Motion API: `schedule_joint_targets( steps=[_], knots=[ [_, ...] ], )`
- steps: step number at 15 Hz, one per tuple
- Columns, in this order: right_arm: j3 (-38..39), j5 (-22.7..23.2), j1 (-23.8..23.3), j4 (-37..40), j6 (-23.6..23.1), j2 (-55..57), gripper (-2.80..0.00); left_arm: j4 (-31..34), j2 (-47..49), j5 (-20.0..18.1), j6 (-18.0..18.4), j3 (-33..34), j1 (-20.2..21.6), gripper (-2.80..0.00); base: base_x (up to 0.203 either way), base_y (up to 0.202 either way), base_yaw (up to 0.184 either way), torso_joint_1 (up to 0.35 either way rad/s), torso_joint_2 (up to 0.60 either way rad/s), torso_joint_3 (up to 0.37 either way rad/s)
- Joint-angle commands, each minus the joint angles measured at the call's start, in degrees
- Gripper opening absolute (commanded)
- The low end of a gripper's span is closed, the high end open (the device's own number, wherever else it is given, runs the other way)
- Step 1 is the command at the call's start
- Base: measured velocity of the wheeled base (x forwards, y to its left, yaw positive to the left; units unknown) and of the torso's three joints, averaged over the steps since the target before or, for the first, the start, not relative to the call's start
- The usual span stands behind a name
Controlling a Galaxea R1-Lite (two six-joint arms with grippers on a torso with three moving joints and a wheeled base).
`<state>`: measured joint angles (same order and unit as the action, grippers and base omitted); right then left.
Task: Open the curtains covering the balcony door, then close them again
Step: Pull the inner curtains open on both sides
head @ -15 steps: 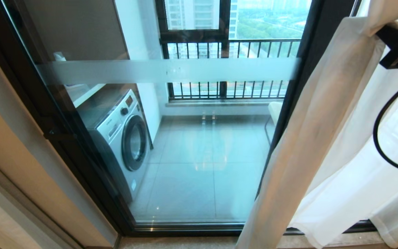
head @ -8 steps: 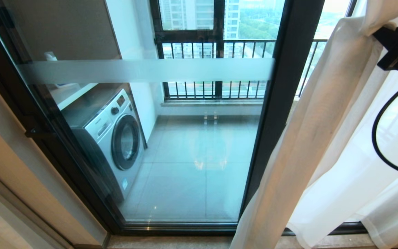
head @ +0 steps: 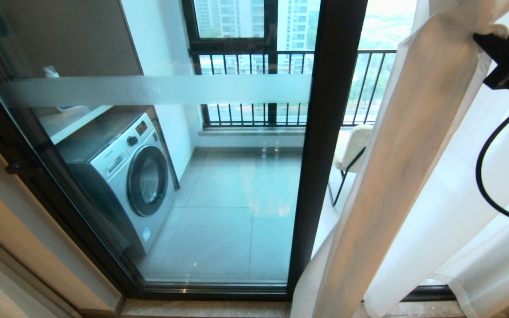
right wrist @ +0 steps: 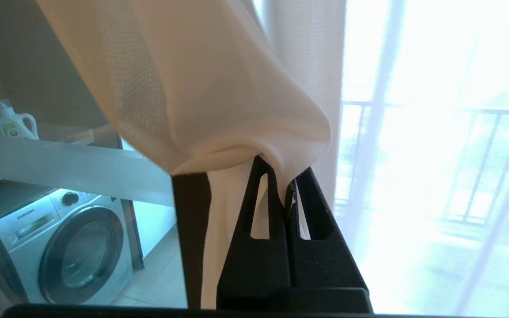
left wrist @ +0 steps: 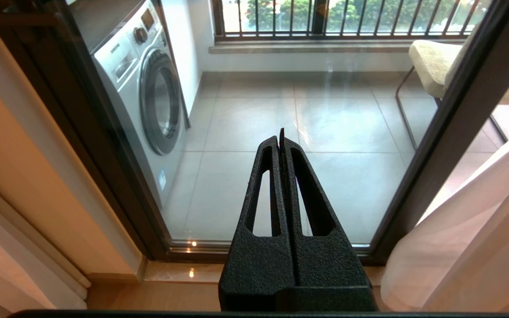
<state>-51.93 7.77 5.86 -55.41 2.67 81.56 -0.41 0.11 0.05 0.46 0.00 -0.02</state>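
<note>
The left pincer point(left wrist: 281, 137) is matte black with a grainy, pebbled surface; its two fingers point(left wrist: 265, 185) taper like a wedge toward 12 o'clock, each pierced by a long narrow slot, and they rise from a broad blocky base with a thin dark rim along the 6 o'clock edge. The right pincer point(right wrist: 283, 185) is of the same rough black build, with shorter slots. In the head view the right arm's end point(head: 508, 66) is an angular black block, and a black cable point(head: 484, 176) loops from it toward 6 o'clock.
</note>
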Motion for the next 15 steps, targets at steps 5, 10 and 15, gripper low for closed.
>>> schedule_joint_targets(
  steps=[5, 10, 15],
  knots=[
    [0.72, 0.06, 0.02, -0.40, -0.03, 0.10, -2.80, -0.02, -0.02, 0.04, -0.31, 0.00, 0.02, -2.80, 0.000, -0.189, 0.002, 0.001, 0.00, 0.001],
    [1.21, -0.03, 0.02, -0.49, -0.03, 0.01, -2.80, -0.02, -0.02, 0.04, -0.38, 0.00, 0.02, -2.80, 0.000, -0.190, 0.004, 0.003, 0.00, 0.003],
    [1.21, -0.11, 0.02, -0.49, -0.03, -0.09, -2.80, -0.02, -0.02, 0.04, -0.38, 0.00, -0.01, -2.80, 0.000, -0.190, 0.002, 0.002, 0.00, 0.003]
  ],
)
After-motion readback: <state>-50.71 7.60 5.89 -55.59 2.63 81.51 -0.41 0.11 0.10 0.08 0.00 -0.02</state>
